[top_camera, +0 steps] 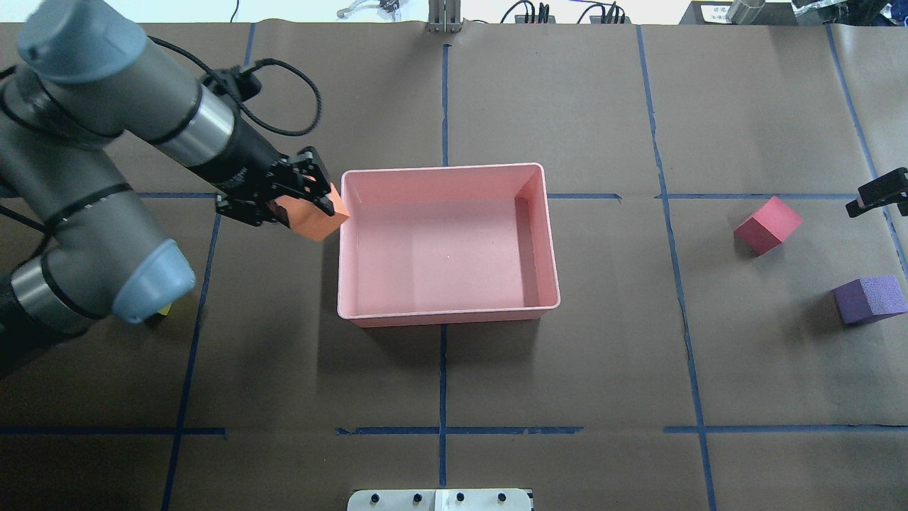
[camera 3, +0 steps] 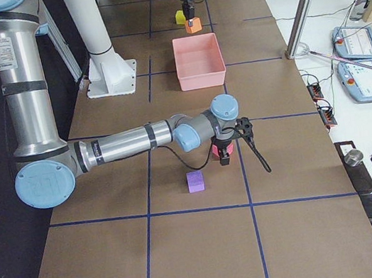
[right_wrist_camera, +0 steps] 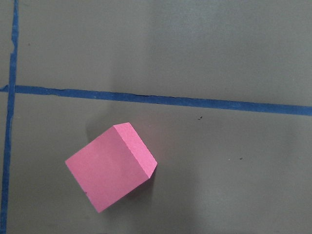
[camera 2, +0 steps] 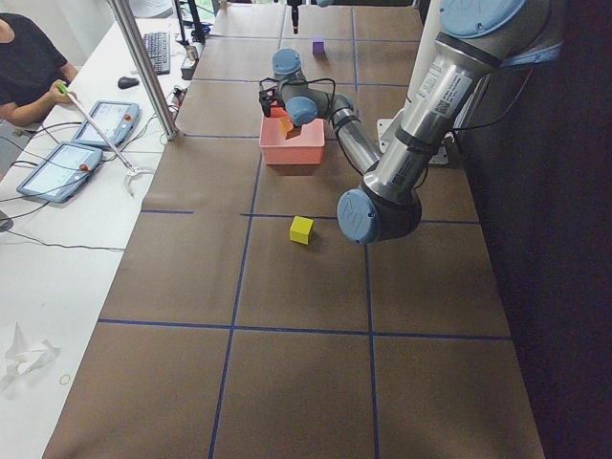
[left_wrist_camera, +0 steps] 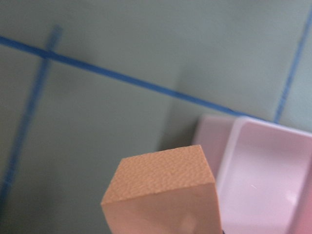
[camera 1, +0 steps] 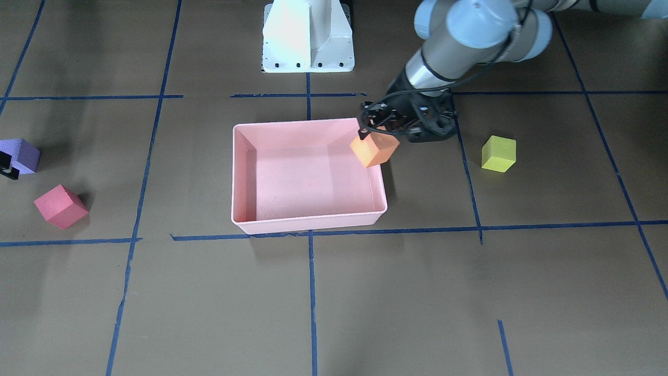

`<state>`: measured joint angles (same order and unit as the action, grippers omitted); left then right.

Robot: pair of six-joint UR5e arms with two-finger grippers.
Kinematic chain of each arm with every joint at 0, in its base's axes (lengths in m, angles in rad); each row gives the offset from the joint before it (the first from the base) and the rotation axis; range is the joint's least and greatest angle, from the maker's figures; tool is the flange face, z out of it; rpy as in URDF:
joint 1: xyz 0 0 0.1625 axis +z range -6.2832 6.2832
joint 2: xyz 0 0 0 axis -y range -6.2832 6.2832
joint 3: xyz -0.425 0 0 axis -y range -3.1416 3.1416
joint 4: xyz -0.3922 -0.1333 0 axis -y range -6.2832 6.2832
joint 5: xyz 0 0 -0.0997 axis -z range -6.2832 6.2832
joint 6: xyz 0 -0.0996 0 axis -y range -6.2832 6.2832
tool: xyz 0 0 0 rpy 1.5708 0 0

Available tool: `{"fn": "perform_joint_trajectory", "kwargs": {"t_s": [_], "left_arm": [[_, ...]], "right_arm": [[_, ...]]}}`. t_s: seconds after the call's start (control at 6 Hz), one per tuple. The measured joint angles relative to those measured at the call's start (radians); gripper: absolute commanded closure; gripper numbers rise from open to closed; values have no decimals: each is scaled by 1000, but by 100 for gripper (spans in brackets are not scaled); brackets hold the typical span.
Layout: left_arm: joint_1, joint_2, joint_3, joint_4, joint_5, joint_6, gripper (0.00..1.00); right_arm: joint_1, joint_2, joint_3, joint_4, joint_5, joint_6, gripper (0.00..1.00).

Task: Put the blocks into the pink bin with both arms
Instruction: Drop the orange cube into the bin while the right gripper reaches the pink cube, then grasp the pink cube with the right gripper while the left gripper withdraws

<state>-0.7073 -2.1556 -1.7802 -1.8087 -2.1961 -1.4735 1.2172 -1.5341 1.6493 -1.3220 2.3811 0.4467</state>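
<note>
Nearby, white pedestal [camera 1: 308, 36] behind pink bin [camera 1: 308, 222], orange block [camera 1: 373, 150] in left tool [camera 1: 374, 137]

Overhead cam: above the white pedestal base [top_camera: 440, 500], looking forward and down on the brown paper-covered table [top_camera: 567, 369], mid-range. Front cam: opposite edge, facing the base, steep down. Both share the shallow pale-pink plastic bin [top_camera: 443, 169] and blue tape grid [top_camera: 441, 383]. Side cams: one per table end, far back, looking along it, bin in both. Left wrist cam: very close on the orange foam cube [left_wrist_camera: 163, 185], bin corner in frame. Right wrist cam: close, straight down on the red foam cube [right_wrist_camera: 109, 173], also seen overhead.
</note>
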Motion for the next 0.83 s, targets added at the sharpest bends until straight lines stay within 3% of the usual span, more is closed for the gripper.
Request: {"fn": "perform_joint_trajectory", "kwargs": {"t_s": [0.5, 0.83], "left_arm": [[59, -45, 72, -36, 102, -9, 0], [61, -45, 71, -47, 113, -7, 0]], "right_arm": [[-79, 48, -20, 3, -75, 153, 0], [-176, 71, -34, 138, -188, 130, 0]]}}
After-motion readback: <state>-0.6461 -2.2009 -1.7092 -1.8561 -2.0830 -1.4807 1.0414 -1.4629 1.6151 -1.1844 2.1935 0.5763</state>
